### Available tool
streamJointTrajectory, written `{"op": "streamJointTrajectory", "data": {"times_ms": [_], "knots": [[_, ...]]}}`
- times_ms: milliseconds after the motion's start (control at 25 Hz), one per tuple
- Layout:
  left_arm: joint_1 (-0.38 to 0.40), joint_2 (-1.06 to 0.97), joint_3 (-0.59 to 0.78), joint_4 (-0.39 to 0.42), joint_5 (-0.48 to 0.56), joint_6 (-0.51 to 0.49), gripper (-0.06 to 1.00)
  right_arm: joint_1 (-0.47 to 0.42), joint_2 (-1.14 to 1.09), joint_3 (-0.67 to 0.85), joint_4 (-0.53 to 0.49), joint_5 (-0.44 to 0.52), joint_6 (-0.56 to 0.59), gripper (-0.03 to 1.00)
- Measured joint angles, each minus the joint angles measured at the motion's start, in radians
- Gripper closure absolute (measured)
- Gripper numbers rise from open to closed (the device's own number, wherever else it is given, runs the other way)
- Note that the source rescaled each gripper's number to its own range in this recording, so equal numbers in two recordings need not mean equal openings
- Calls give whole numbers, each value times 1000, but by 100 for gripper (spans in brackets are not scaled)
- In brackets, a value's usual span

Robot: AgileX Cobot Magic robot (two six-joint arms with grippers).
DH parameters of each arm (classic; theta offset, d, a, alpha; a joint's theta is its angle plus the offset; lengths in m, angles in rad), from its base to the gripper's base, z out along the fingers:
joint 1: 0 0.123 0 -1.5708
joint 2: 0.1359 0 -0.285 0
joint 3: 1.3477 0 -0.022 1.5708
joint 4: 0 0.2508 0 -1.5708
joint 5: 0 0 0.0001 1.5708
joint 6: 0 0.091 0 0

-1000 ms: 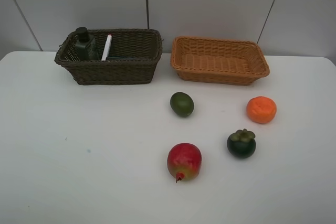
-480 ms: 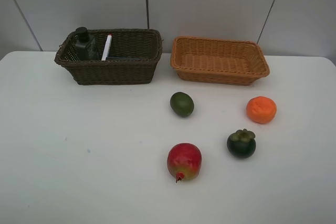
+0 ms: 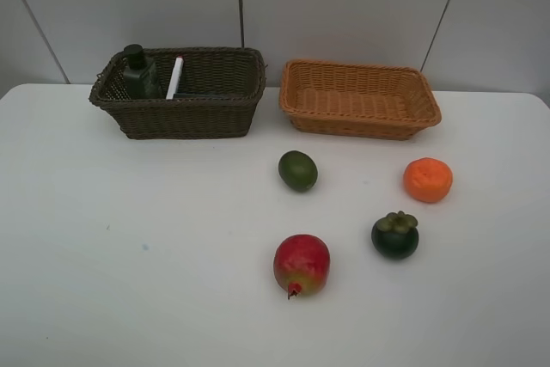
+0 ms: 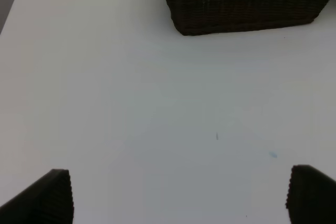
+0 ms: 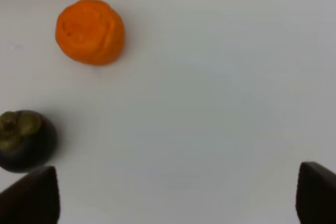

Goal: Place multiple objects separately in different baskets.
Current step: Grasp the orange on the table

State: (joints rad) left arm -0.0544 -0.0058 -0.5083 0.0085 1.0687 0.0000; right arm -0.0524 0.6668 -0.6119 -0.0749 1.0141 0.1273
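Dark brown basket (image 3: 176, 118) hides all but the tops of the pump bottle (image 3: 137, 71) and marker (image 3: 175, 77); left gripper (image 4: 181, 195) and right gripper (image 5: 174, 193), fingertips cropped, stand spread apart, empty.

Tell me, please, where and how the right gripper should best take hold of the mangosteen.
Grip the mangosteen across its round dark body, below the green calyx, coming straight down from above. It sits upright, apart from the orange and pomegranate, so the open right gripper likely has room either side.
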Motion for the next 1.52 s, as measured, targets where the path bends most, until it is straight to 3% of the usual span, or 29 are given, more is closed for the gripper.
{"op": "streamJointTrajectory", "data": {"times_ms": [440, 760, 1520], "knots": [[0, 0, 0, 0, -1, 0, -6, 3, 655, -306, 108, -64, -43, -3], [0, 0, 0, 0, -1, 0, -6, 104, 1007, -403, 132, -133, -144, -3], [0, 0, 0, 0, -1, 0, -6, 127, 1315, -476, 137, -356, -226, -3]]}}
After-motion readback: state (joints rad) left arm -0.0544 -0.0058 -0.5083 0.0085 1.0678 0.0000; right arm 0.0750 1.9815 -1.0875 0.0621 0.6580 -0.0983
